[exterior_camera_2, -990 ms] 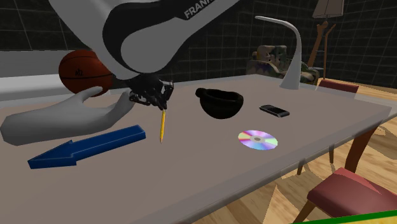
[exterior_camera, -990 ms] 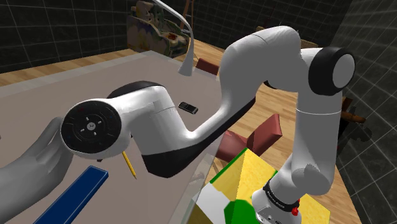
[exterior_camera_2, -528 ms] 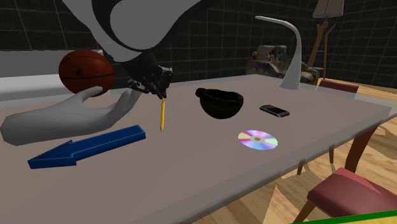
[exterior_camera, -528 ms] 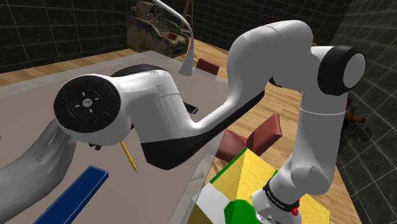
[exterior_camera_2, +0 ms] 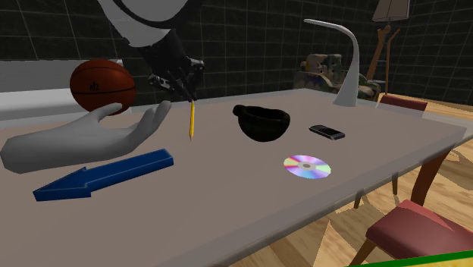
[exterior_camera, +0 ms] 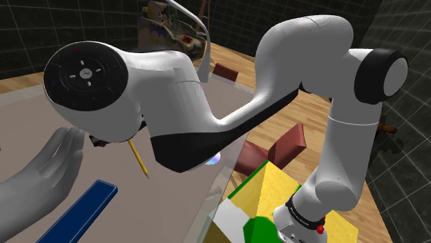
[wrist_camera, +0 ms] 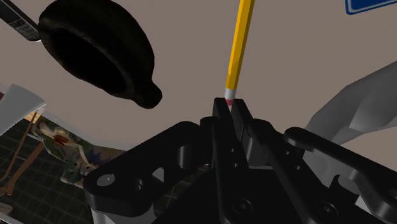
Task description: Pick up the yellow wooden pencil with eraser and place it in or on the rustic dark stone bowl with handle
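So the gripper (exterior_camera_2: 189,97) has both fingers pinched tight on the eraser end of the yellow pencil (exterior_camera_2: 192,120). The pencil hangs nearly upright, tip down, over the table (exterior_camera_2: 227,208).

In the second exterior view the dark bowl (exterior_camera_2: 263,123) sits at 3 o'clock from the pencil, its stubby handle poking back toward it. There's a bare strip of tabletop between the two. A grey hand sculpture (exterior_camera_2: 83,136) is at 9 o'clock from the pencil, fingertips close to it, with a basketball (exterior_camera_2: 102,86) at 10 o'clock. A blue arrow (exterior_camera_2: 102,174) lies flat at 7 o'clock. A CD (exterior_camera_2: 307,166) sits at 5 o'clock from the bowl and a phone (exterior_camera_2: 327,132) at 3 o'clock, both apart from it. The table's near edge is well off from the bowl.

The wrist view gives the grip up close, with the black fingers (wrist_camera: 220,121) squeezing the pink end. In the shoulder view the big white arm (exterior_camera: 173,90) covers most of the table. The pencil pokes out below it, with the table edge and the yellow-green stand (exterior_camera: 266,193) at 3 o'clock.
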Robot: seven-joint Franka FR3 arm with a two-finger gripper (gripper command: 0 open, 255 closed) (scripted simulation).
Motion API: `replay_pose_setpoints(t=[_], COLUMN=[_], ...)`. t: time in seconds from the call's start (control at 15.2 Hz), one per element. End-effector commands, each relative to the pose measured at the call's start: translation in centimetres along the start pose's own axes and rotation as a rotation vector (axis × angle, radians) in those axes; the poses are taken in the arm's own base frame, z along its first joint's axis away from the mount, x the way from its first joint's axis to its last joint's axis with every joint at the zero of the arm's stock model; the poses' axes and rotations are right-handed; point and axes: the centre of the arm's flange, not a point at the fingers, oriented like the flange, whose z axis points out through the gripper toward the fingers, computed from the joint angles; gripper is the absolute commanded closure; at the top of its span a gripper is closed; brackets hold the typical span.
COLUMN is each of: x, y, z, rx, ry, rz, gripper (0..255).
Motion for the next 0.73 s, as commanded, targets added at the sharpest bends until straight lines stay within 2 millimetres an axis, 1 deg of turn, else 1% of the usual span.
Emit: replay_pose_setpoints(t=[0.0,0.2,0.66], x=[0.6,1.4,6.4], y=[0.4,0.7,6.8], z=[-0.8,-1.8,3.0], rx=[0.0,0.0,0.0], ry=[0.0,0.0,0.0], rz=[0.0,0.0,0.0], gripper=[255,255,255])
